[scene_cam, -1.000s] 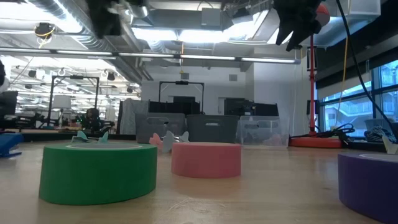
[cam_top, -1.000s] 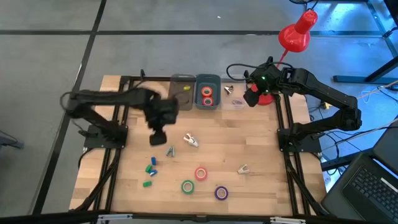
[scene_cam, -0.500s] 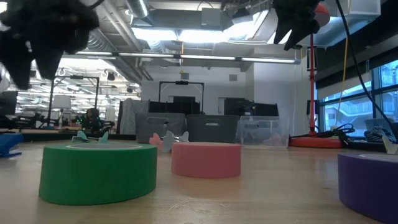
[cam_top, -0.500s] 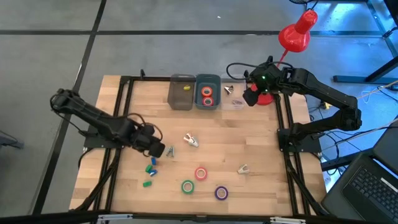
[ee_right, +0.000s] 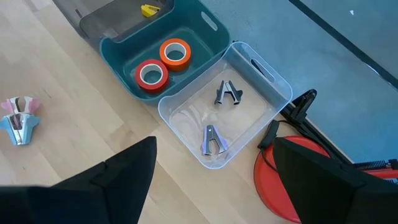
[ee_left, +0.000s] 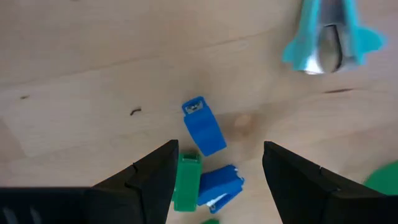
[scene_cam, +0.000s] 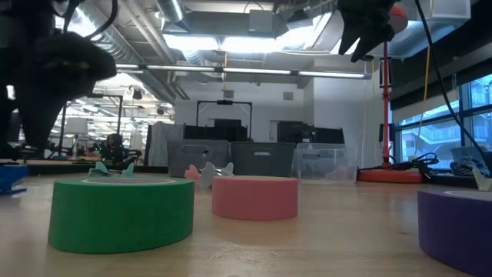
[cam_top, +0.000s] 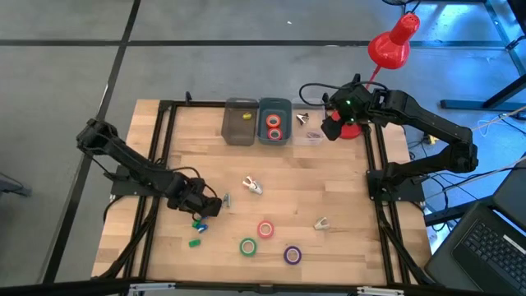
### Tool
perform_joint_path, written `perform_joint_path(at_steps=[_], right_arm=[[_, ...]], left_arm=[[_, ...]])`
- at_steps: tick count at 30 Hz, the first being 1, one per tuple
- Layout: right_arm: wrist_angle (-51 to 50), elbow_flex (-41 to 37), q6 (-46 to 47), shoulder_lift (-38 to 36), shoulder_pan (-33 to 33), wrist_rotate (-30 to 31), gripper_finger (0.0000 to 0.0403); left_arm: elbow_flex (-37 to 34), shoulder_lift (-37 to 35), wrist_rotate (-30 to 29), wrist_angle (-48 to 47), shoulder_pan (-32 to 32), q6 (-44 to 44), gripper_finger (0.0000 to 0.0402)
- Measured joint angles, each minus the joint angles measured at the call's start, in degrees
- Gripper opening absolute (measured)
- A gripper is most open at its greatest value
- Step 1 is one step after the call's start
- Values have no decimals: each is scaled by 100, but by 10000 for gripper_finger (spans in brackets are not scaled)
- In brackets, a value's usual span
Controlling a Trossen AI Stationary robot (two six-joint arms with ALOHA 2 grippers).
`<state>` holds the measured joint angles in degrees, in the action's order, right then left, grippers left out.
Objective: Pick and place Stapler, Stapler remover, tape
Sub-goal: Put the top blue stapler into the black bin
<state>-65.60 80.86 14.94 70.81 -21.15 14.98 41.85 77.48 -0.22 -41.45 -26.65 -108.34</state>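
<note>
Blue staplers (ee_left: pixel 204 127) now right under the lowered left gripper (ee_left: pixel 217 180), fingers (ee_left: pixel 155 180) apart, nothing held.

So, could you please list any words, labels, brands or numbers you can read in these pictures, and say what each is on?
None: no readable text shows anywhere.
The tape rolls, bins and small blue stapler carry no visible lettering.
</note>
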Motion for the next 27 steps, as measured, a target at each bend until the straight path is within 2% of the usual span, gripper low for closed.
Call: perform_joint_path(at_steps=[5, 20, 23, 27], right_arm=[[0, 0, -17, 0, 0, 0, 323], [-2, 0, -15, 0, 0, -2, 323], [-2, 0, -15, 0, 0, -2, 323], [-2, 0, -10, 0, 0, -2, 323]], left_arm=[[0, 343, 235, 45, 0, 107, 223], [30, 1092, 166, 395, 12, 239, 222], [24, 1125, 157, 381, 11, 358, 204], [18, 1127, 160, 277, 10, 459, 141]])
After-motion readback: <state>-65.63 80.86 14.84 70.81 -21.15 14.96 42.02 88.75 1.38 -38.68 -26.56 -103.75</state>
